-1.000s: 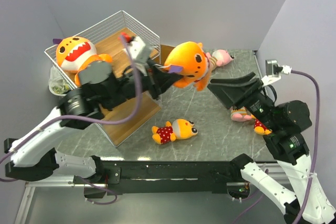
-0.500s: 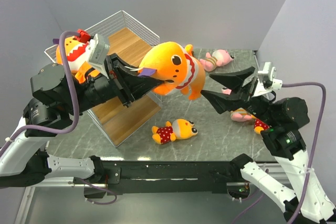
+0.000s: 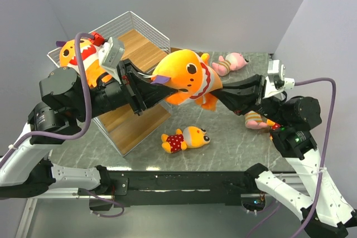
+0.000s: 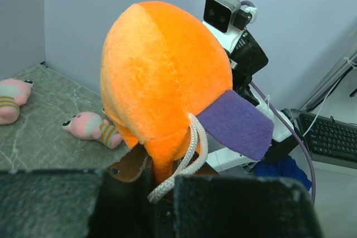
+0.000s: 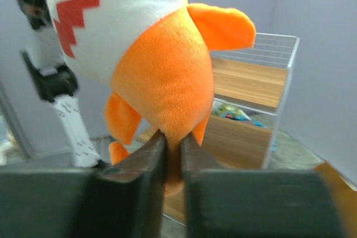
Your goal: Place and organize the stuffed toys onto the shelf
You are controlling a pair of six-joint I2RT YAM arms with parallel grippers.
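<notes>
A big orange shark (image 3: 187, 76) hangs in the air over the table's middle, held from both sides. My left gripper (image 3: 159, 90) is shut on its head end beside a purple fin and a rope loop; in the left wrist view the shark (image 4: 162, 76) rises from the left gripper (image 4: 159, 174). My right gripper (image 3: 220, 94) is shut on its orange lower end, with the right gripper (image 5: 173, 137) pinching plush under the shark (image 5: 162, 71). A second shark (image 3: 75, 54) sits on the shelf (image 3: 139, 32). An orange-headed toy in red dots (image 3: 184, 139) and a pink toy (image 3: 231, 61) lie on the table.
Another pink toy (image 3: 255, 120) lies partly hidden under my right arm. A brown folded bag (image 3: 177, 54) sits behind the shelf. A clear bag of small items (image 3: 60, 90) lies left of it. Walls close in at the back and right.
The right gripper moved in and closed on the shark's lower end. The left arm rose and carried the shark up, then slightly right toward the right gripper.
</notes>
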